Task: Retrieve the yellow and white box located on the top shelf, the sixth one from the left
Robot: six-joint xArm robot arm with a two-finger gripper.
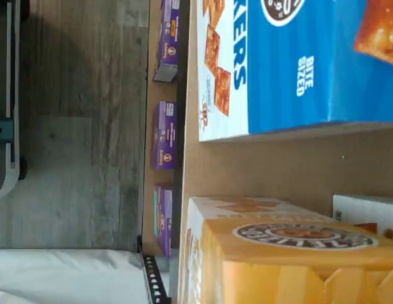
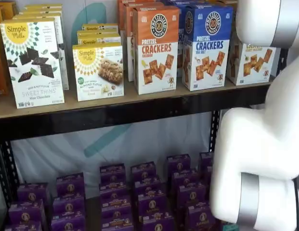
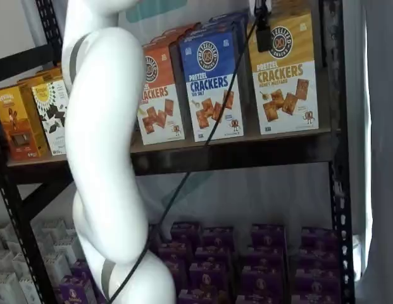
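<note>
Wrist view puts the yellow and white box [image 1: 291, 253] close under my camera, its round dark logo facing out, with the blue Sea Salt carton [image 1: 297, 63] across a strip of bare shelf board. In a shelf view the same box [image 3: 283, 76] stands upright at the right end of the top shelf [image 3: 247, 151], long axis vertical, just beside that blue carton. My fingers [image 3: 262, 25] show only as a dark piece with a cable at the picture's upper edge, directly in front of the box's upper part; whether they are apart or together I cannot tell. I judge the box lies straight ahead and slightly below.
</note>
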